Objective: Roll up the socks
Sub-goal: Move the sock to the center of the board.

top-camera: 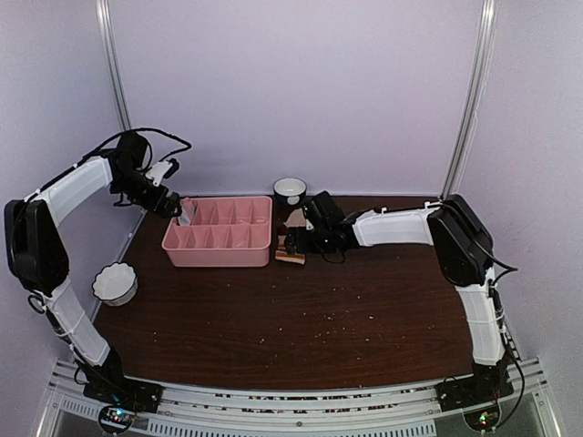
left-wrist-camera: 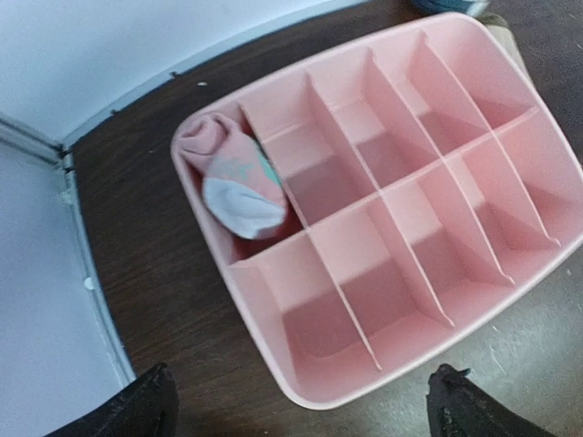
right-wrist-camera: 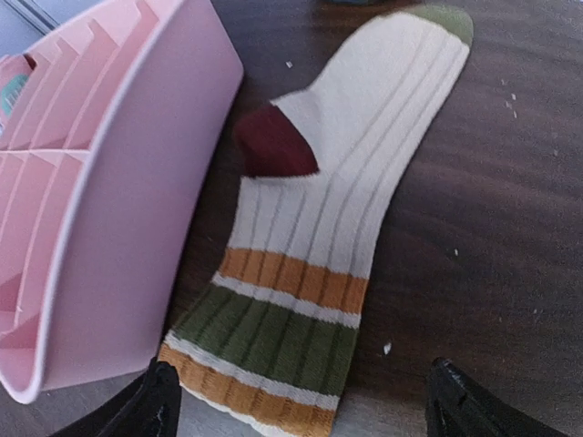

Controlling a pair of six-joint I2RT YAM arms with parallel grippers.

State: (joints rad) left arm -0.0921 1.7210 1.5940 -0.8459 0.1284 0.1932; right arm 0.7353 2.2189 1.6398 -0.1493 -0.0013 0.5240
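The left gripper hung above the tray, jaws wide and empty; the pink sock sat rolled in the tray's corner compartment, stowed, I'd say. The right gripper, jaws also spread, hovered over the striped sock, flat beside the tray, probably awaiting rolling.

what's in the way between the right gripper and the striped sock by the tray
Nothing visible. The striped sock lies flat and uncovered on the table beside the pink tray, and the open right gripper hangs directly over its banded cuff end.
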